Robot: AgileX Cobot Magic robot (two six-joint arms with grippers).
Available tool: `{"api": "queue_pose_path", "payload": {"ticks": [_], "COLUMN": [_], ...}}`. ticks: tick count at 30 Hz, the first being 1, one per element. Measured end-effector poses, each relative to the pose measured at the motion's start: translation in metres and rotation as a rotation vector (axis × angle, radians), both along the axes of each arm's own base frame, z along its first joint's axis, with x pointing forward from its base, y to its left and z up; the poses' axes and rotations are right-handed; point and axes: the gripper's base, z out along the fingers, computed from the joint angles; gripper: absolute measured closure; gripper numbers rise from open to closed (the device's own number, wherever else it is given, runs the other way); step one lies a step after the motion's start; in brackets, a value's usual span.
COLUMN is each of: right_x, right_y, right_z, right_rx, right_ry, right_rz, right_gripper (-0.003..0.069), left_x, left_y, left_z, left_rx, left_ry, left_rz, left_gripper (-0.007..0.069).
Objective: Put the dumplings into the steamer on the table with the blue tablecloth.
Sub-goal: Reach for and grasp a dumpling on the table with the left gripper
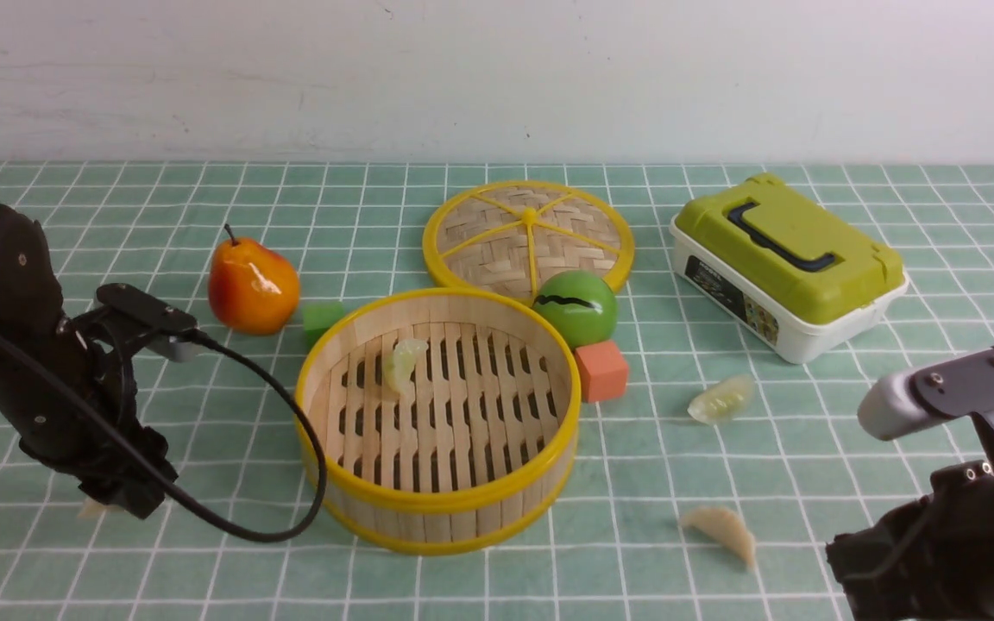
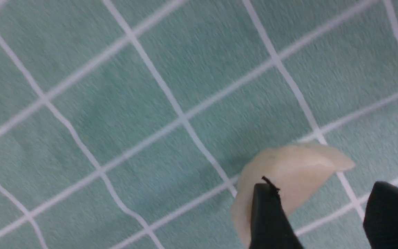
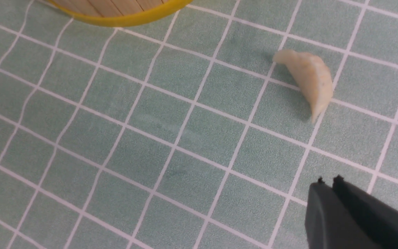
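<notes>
Left wrist view — saw black left gripper [image 2: 323,188] spread around pale crescent-shaped toy dumpling [image 2: 295,164]; needed centring, then gentle squeezing — right wrist view, saw black right gripper [image 3: 329,183] nearly closed.

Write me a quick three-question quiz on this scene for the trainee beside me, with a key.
1. True or false: the woven lid covers the steamer.

2. Multiple choice: which thing lies nearest the left gripper?
a) the pear
b) a dumpling
c) the lidded box

3. Fill in the blank: the number of dumplings inside the steamer is ____.

Key: 1. false; 2. b; 3. one
</notes>
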Motion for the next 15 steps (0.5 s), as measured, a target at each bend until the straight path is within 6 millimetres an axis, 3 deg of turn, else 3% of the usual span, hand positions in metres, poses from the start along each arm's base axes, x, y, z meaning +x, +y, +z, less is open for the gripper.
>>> {"api": "queue_pose_path", "payload": {"ticks": [10, 15], "right_x": [-0.0002, -0.0003], "right_y": [0.0011, 0.0014], "right_z": [0.0005, 0.0006], "right_rx": [0.005, 0.005], "right_ry": [-0.006, -0.008], "right_rz": [0.016, 0.023], "right_gripper": [0.0618, 0.0618], "left_x": [0.0044, 0.0062], "left_y": [-0.0003, -0.0035], "left_z": [0.002, 0.009], "left_rx": [-0.025, -0.03], "left_ry": [-0.029, -0.029], "left_rz": [0.176, 0.216], "left_gripper": [0.0283, 0.0254]}}
